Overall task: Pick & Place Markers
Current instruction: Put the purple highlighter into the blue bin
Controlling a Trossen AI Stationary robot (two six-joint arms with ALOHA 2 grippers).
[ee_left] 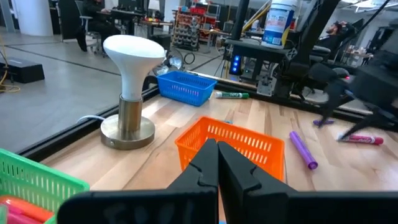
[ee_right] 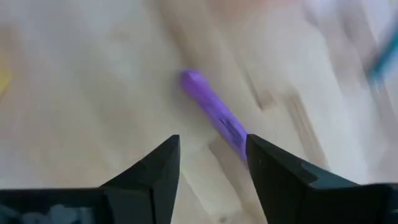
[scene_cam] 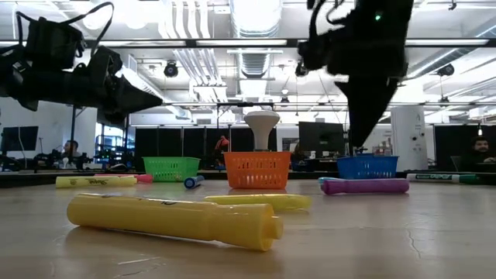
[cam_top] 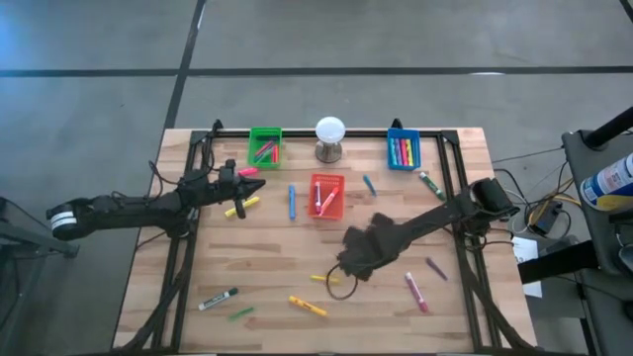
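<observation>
Markers lie scattered flat on the wooden table (cam_top: 267, 267): yellow (cam_top: 308, 306), white-and-black (cam_top: 218, 298), pink (cam_top: 416, 292), blue (cam_top: 293, 201) and others. My right gripper (ee_right: 211, 158) hangs open, pointing down over a purple marker (ee_right: 214, 115). Its fingers stand above that marker's near end, clear of it in the low view (scene_cam: 364, 186). From above, the gripper's own body (cam_top: 354, 259) hides this marker. My left gripper (ee_left: 217, 168) is shut and holds nothing; it is level above the table next to the green bin (cam_top: 265, 146).
A green bin, a red-orange bin (cam_top: 327, 195) and a blue bin (cam_top: 403, 148) stand toward the far side, each with markers inside. A white light bulb on a grey stand (cam_top: 329, 138) sits between them. A black frame rail (cam_top: 465, 247) runs along the table's sides.
</observation>
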